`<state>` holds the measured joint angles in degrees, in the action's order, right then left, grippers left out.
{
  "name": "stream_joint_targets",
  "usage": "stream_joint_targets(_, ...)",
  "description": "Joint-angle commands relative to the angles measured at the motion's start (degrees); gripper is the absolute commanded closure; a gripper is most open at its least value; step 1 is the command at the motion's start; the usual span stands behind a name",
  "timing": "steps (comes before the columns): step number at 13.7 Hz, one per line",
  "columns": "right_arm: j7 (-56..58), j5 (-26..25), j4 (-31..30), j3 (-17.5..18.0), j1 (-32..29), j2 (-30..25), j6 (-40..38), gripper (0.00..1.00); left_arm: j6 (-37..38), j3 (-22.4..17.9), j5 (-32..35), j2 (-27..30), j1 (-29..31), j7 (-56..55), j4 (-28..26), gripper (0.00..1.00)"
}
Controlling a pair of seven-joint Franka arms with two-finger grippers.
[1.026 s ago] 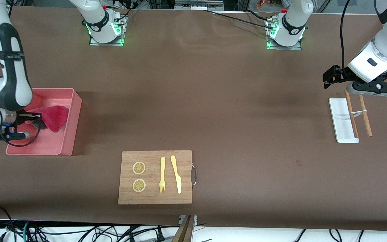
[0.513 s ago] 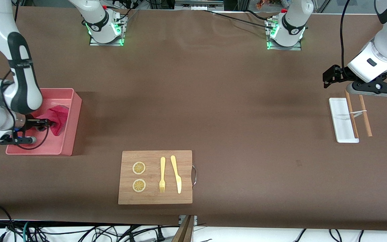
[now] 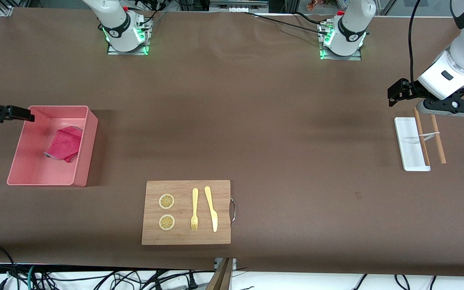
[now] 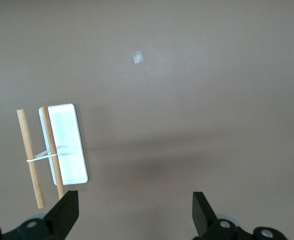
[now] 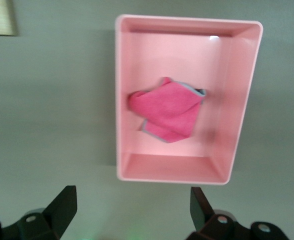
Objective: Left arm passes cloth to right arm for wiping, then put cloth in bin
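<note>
**A:** What is the right end effector (image 5: 129,210) doing?

**B:** Its jaws are spread wide and it holds nothing. It hangs above the bin (image 5: 239,105), and the cloth (image 5: 168,110) lies crumpled below it on the bin's floor, clear of the fingers.

**A:** And the left end effector (image 4: 134,212)?

**B:** Also wide open and empty. That arm waits over the worktop (image 3: 256,121), next to the white tray (image 4: 67,145) and the banded wooden sticks (image 4: 29,157).

**A:** How should this step finish well?

**B:** I'd say by drawing the right arm straight up and away, so no finger snags the cloth or nudges the bin wall.

**A:** What differs from a second ago?

**B:** Then the right end effector was down inside the bin, pinching the cloth. Now it has let go and risen, and the cloth has settled into a smaller heap.
</note>
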<state>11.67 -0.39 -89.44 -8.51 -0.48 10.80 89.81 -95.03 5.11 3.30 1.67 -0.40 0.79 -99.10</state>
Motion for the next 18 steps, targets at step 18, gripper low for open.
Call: stream_joint_targets(18,-10.45,-0.49,2.08,8.16,-1.01,-8.95,-6.57,0.0,1.42,0.42,0.48,-0.96,0.05,0.27,1.98,0.0)
